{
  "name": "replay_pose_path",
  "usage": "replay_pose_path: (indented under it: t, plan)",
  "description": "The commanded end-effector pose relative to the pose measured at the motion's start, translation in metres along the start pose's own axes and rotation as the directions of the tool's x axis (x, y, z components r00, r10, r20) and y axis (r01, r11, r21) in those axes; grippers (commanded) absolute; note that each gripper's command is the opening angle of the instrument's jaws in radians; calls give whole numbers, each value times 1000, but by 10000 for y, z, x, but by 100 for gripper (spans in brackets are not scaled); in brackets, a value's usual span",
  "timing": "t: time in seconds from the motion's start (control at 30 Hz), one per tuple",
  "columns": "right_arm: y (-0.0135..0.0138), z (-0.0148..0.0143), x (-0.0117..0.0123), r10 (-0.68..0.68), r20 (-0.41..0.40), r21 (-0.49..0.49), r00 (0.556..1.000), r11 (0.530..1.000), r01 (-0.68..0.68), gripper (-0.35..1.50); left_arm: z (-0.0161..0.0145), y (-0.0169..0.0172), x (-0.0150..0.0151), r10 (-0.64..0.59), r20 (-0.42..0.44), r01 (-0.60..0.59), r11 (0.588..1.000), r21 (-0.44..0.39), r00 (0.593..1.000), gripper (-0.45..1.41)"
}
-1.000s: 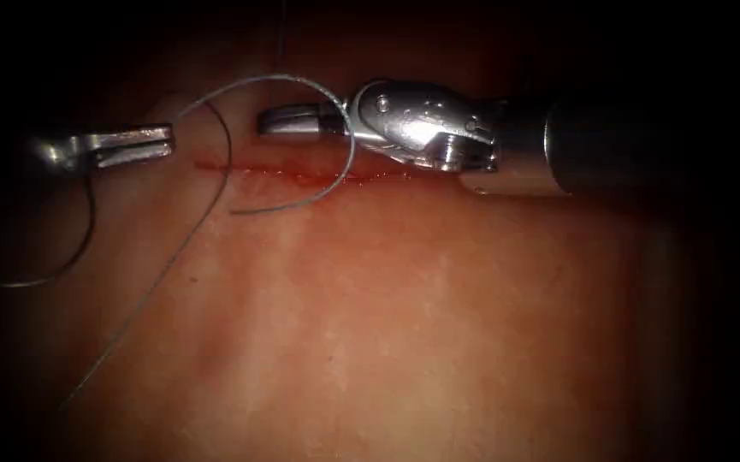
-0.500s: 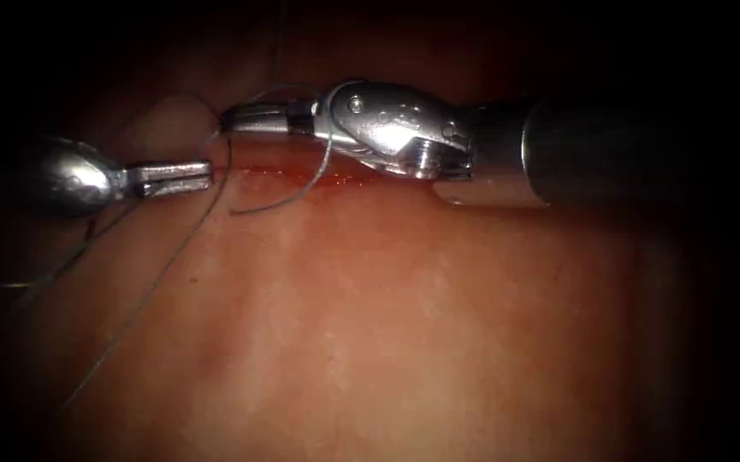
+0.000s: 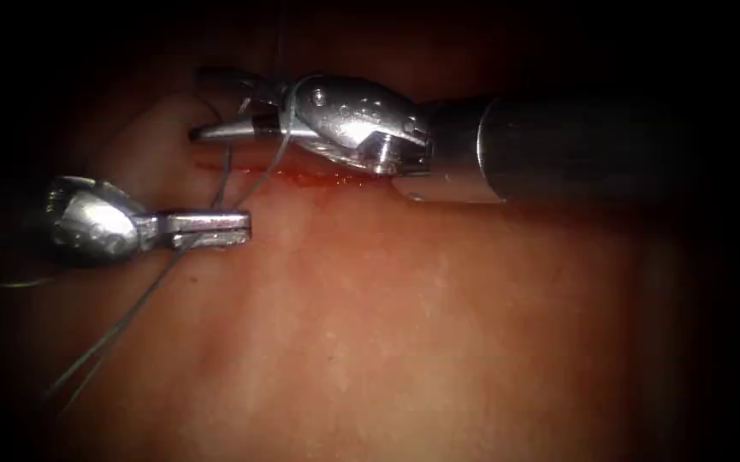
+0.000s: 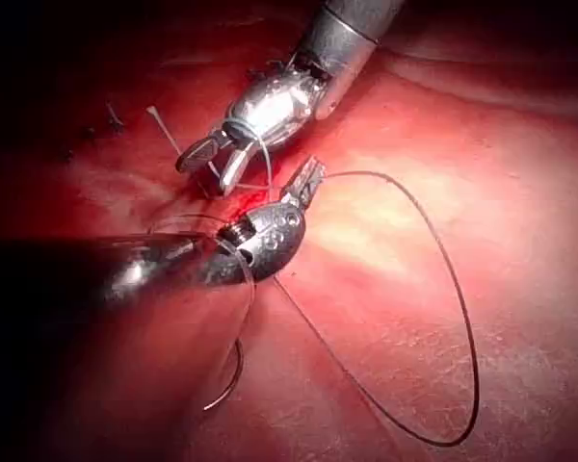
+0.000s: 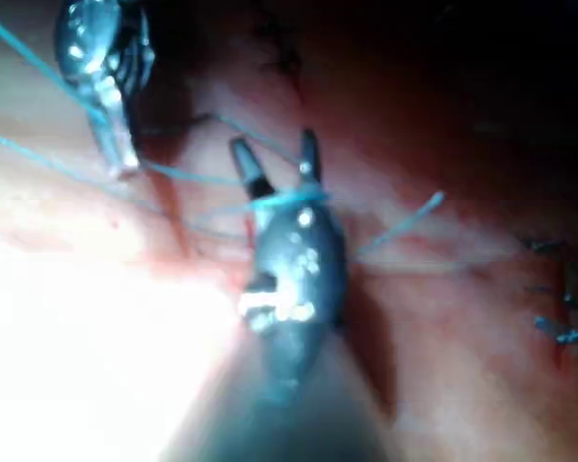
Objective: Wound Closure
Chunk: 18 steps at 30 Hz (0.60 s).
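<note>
Endoscope view: we saw the right tool (image 3: 216, 107) over the cut (image 3: 301, 175), its jaws spread and holding nothing, with thread (image 3: 277, 150) looped round its wrist. The left tool (image 3: 233, 229), just below the cut's left end, had its jaws pressed together on the thread, which trailed away down-left across the tissue (image 3: 438, 342). Red fluid (image 3: 318, 178) lined the cut. We could not make out the needle. In the left wrist view, a wide thread loop (image 4: 462, 318) lay over bare tissue, with cut thread ends (image 4: 159, 120) near the right tool (image 4: 212, 164). Open tissue stretched wide below both tools.
</note>
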State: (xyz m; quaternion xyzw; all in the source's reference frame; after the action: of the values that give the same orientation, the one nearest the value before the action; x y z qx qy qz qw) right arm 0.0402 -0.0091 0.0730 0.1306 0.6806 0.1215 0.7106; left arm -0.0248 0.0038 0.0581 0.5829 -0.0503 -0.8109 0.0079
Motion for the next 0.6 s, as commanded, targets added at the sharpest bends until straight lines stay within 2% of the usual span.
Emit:
replay_pose_path:
  t: [0.03,0.2,0.4,0.6]
  plan:
    - [1,10,-5,-7,9,3,1000,1000,7,81,4,-8,3,4,-7,-4,1000,-3,1000,-45]
    - [-7,15,-7,-12,34,6,999,1000,12,81,-10,-31,9,-3,-31,3,1000,16,1000,-45]
    - [-14,20,-10,-17,38,27,999,999,16,84,-3,-43,12,-12,-42,13,999,32,999,-45]
    - [-23,26,-8,-20,47,69,999,997,17,73,-3,-50,3,-4,-58,6,999,34,998,-45]
